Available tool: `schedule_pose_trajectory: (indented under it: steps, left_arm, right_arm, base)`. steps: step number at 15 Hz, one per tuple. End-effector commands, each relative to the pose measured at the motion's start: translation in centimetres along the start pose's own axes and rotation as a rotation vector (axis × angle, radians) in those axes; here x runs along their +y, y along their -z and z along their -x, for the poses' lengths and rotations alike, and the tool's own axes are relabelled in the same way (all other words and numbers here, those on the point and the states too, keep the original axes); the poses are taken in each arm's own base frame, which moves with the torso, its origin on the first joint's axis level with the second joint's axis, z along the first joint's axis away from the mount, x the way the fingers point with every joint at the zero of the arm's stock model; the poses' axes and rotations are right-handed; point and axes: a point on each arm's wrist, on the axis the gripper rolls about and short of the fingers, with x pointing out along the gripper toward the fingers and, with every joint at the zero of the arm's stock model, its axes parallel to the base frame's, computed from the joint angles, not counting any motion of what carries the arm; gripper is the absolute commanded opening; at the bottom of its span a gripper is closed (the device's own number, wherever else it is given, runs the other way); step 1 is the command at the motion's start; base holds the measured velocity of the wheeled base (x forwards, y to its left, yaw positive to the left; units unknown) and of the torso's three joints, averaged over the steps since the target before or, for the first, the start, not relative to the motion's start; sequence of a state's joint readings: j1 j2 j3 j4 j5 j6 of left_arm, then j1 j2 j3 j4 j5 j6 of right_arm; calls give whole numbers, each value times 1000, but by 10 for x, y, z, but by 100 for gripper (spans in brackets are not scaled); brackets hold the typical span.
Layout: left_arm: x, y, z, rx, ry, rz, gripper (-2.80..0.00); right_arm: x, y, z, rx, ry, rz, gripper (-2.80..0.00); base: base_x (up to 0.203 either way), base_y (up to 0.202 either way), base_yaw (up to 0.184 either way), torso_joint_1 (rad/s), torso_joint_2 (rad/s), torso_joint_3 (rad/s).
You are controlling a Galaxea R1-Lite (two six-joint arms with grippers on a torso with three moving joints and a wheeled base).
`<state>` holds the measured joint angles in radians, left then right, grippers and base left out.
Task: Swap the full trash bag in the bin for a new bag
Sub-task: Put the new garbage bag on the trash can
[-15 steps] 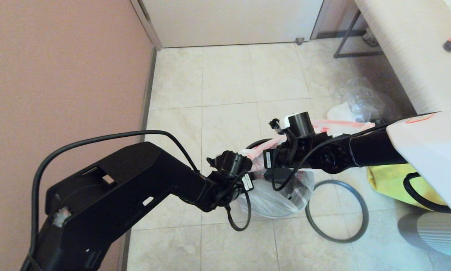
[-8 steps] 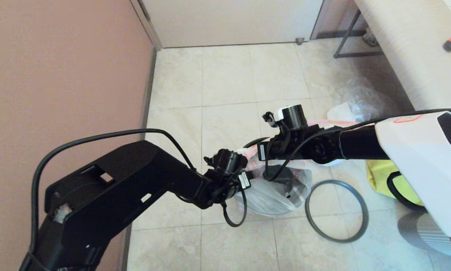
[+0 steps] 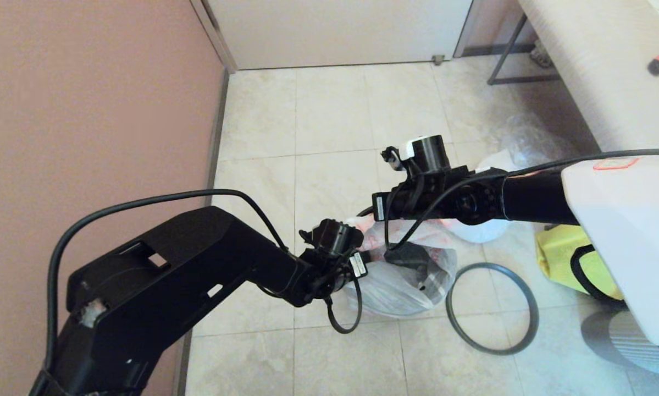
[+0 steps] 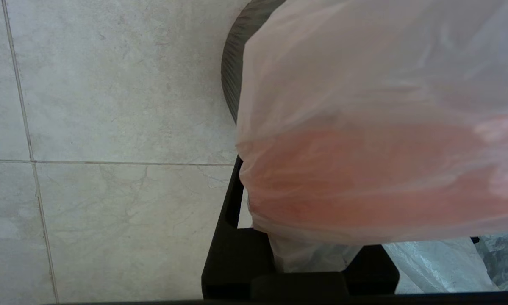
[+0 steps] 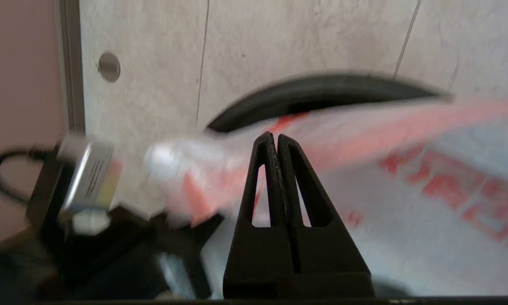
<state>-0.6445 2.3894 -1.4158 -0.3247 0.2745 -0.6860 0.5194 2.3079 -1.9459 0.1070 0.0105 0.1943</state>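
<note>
Both grippers hold the full trash bag (image 3: pixel 395 286), thin, white and pink-red edged, over the black bin (image 3: pixel 366 211), of which only a rim arc shows. Dark rubbish shows through the film. My left gripper (image 4: pixel 304 254) is shut on the bag (image 4: pixel 364 127) beside the bin's wall (image 4: pixel 230 72). My right gripper (image 5: pixel 275 137) has its fingers pressed together on the bag's pink-red edge (image 5: pixel 406 220), in front of the bin's rim (image 5: pixel 321 93). The grey hoop rim (image 3: pixel 491 308) lies on the floor at the right. A round white lid-like thing lies under my right arm.
A yellow tote (image 3: pixel 565 258) sits on the floor at the right. A clear plastic bag (image 3: pixel 527 144) lies further back, by a pale bench (image 3: pixel 593 66). A pink wall (image 3: pixel 87 110) closes the left side. Bare tiles stretch toward the door behind.
My right arm has risen and moved away from me. The left gripper has barely moved.
</note>
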Motion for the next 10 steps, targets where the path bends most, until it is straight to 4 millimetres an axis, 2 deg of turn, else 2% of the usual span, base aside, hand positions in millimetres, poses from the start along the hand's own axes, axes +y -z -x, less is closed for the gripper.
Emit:
schedule_pose_trajectory:
  steps: [1,3,4,8,10]
  left_arm:
    - [0,0,0,-1,-1,6,-280]
    - [1,0,-1,-1,-3,7,-280]
    - [1,1,-1,1,-3,5,-280]
    - [1,1,-1,1,-3,5,-280]
    - [0,2,-1,3,-1,3,-280]
  right_arm:
    - [-4,4,-10,9,1,-3,-280]
    - [-2,-2,9,21,-1,-7,-280]
    - [-4,3,13,73,9,-9,-280]
    - [-6,17,21,160,19,-10,-280]
    - [-8,22,12,148,16,-9,-280]
  base:
    - [0,0,0,0,0,0]
    - [0,0,0,0,0,0]
    - [0,0,0,0,0,0]
    - [0,0,0,0,0,0]
    - [0,0,0,0,0,0]
